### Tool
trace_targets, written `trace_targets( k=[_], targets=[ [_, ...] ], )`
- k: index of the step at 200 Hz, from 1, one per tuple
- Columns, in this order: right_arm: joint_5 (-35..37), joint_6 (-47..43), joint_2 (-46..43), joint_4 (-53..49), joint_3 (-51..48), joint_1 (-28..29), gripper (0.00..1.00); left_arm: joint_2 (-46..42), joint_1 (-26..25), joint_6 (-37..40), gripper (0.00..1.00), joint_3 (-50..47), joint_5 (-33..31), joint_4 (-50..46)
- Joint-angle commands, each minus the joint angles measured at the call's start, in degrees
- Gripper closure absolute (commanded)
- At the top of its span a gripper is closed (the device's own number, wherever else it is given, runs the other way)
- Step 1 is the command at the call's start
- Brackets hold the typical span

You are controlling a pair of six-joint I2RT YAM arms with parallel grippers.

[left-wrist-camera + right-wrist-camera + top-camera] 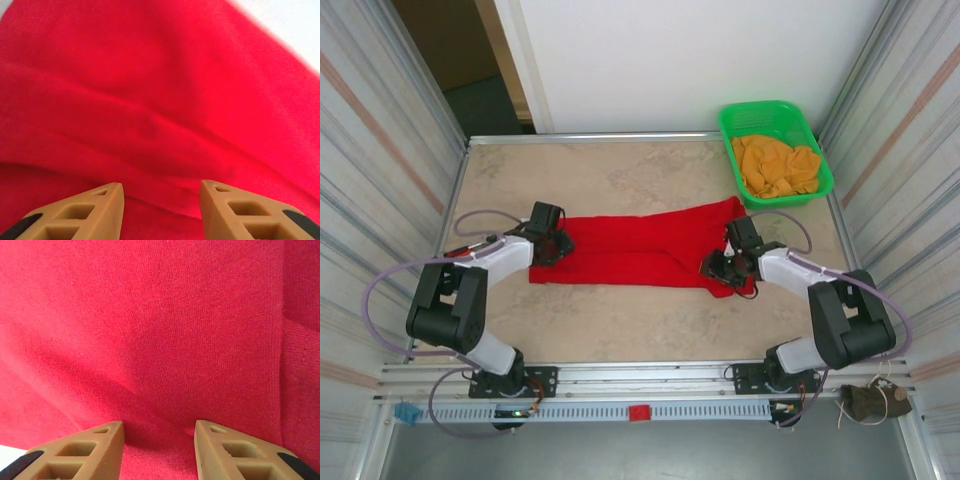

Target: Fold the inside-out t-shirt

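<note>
The inside-out t-shirt point(640, 250) is bright red and lies as a long band across the middle of the table. At its left end sits my left gripper point(552, 245), pointing down onto the cloth. In the left wrist view the left gripper point(161, 192) is open, with rumpled red t-shirt point(150, 100) under and between the tan fingers point(107, 200). My right gripper point(715, 268) rests on the shirt's right end. The right gripper point(159, 430) also stands open just over flat red t-shirt point(165, 330); nothing is pinched between its fingers point(212, 440).
A green basket point(725, 125) holding an orange-yellow cloth point(775, 165) stands at the back right corner. Metal rails edge the beige table point(620, 320); striped walls close in on both sides.
</note>
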Motion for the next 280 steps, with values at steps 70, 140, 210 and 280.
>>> trace_targets(
  k=[70,140,210,280],
  targets=[
    [-0.3,-3.6,-12.0,-13.3,9.9,-11.2,0.48,-9.6,4.3,8.2,0.56,5.0,-3.1,-5.3],
    [-1.2,-7.5,3.0,-10.5,16.4,-24.2,0.31,-11.1,2.1,11.9,0.55,8.0,3.0,-4.3],
    [-0.2,-8.0,16.1,-7.0,19.8,-24.6,0.3,-3.2,-1.8,11.4,0.55,10.6,7.7,-2.1],
    [-4.3,-8.1,14.8,-1.3,16.1,-21.1,0.33,-0.2,-3.1,11.1,0.55,11.6,8.7,-1.8]
  ],
)
